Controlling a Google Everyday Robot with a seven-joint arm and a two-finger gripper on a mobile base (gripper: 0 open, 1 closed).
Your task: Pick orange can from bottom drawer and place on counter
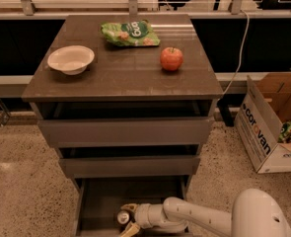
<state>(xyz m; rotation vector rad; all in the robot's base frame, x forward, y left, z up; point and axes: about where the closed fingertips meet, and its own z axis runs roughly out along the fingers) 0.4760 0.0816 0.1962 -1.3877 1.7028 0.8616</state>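
The bottom drawer (103, 201) stands pulled out at the foot of the cabinet. The orange can (123, 217) lies in it near the front, its silver top showing. My gripper (127, 218) reaches into the drawer from the right on its white arm, with one finger (129, 208) above the can and one below it, around the can. The dark brown counter (120, 70) is the cabinet's top, well above.
On the counter are a white bowl (70, 59), a green snack bag (130, 33) and a red apple (171, 59). The two upper drawers (125, 131) are slightly open. A cardboard box (271, 122) stands on the floor at the right.
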